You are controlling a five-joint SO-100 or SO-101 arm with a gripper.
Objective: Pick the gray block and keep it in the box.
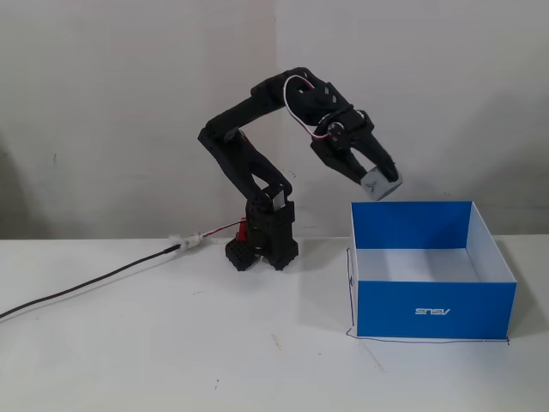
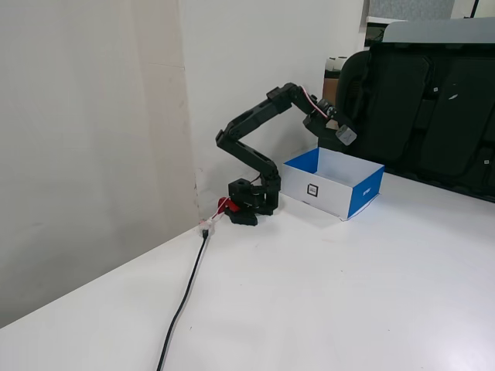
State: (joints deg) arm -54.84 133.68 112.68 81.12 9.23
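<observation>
We see the black two-finger gripper (image 1: 380,184) raised in the air, fingers (image 1: 371,160) clamped on the small gray cube block (image 1: 381,184), held above the back left corner of the large blue cardboard box (image 1: 433,311), white inside, on the white table (image 1: 171,343), black cable (image 1: 86,283) trailing left in a fixed view.

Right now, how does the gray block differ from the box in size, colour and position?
The gray block is much smaller than the box. The block is gray; the box is blue outside and white inside. The block is held in the air by the gripper, above the box's rim, while the box rests on the table.
</observation>
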